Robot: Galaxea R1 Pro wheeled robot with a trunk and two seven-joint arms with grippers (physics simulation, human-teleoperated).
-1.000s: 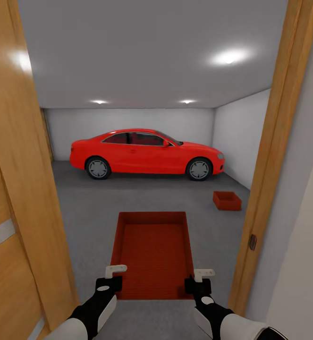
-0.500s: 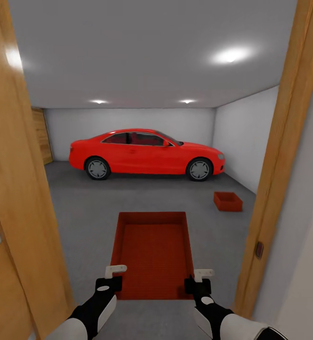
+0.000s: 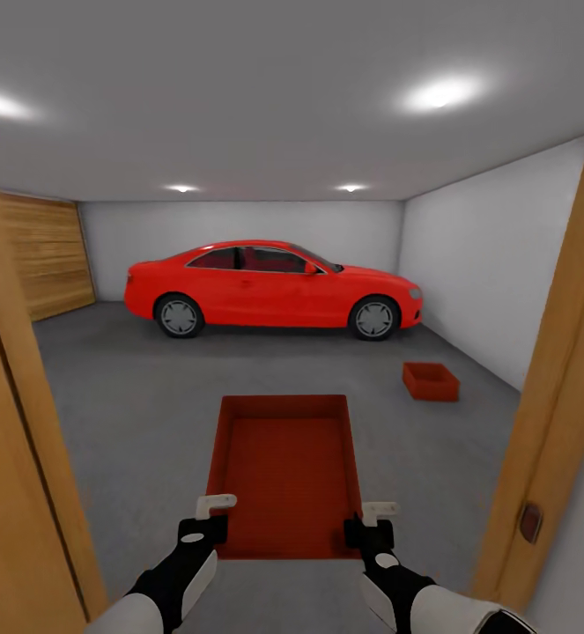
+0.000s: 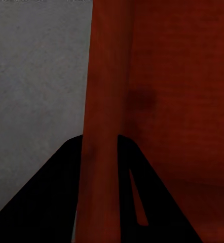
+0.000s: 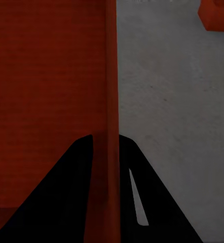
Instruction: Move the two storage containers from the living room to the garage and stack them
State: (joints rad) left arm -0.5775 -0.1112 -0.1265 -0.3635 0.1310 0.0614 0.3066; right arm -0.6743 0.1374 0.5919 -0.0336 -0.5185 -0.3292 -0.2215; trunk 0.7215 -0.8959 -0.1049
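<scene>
Carried storage container [image 3: 284, 475] clamped at both side walls by left gripper [image 3: 205, 519] and right gripper [image 3: 371, 521]; second container [image 3: 431, 381] on garage floor [image 3: 133, 396].

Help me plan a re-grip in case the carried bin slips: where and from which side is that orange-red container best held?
By its two long side walls, near the end closest to the robot, one gripper per wall from above. The carried container is open-topped with thin upright walls, so fingers can straddle a rim. That is how the left gripper and right gripper appear to hold it.
</scene>
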